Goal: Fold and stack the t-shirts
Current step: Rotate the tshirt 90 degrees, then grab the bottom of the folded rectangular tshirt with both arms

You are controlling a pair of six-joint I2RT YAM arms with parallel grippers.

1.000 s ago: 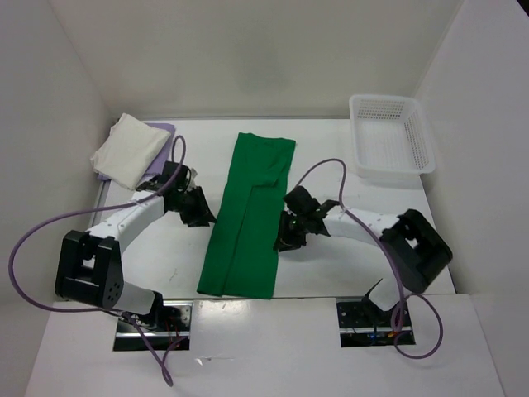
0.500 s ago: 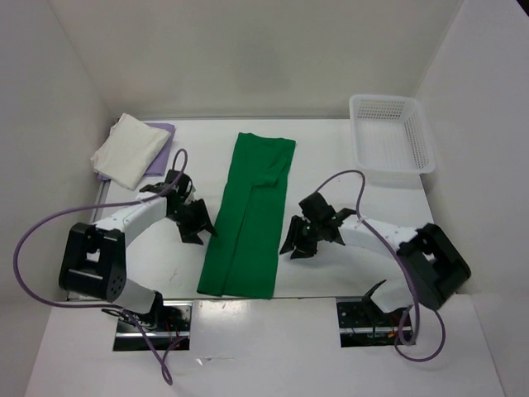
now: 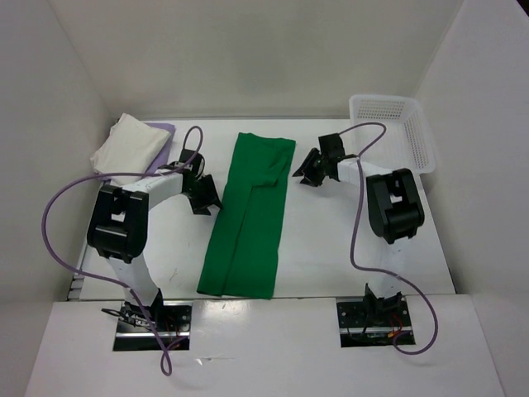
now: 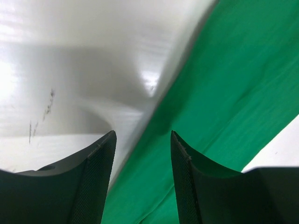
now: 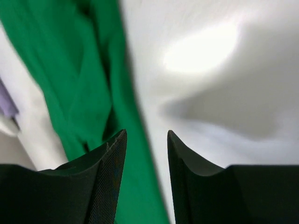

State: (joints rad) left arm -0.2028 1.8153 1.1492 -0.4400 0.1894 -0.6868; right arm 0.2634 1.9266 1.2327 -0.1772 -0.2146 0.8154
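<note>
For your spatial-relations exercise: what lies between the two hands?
The green shirt lies between the left hand and right hand, clearest in the top view.

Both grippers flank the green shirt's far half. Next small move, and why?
Probably pinch the far corners of the green t-shirt with the left gripper and right gripper: both hang open, empty, beside the long strip, not yet folded crosswise.

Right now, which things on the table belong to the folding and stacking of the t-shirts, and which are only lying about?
Belong to the job:
green t-shirt, laid out long in the middle
cream t-shirt, folded, far left corner
lavender t-shirt, under the cream one

Only lying about:
white mesh basket, far right corner
</note>
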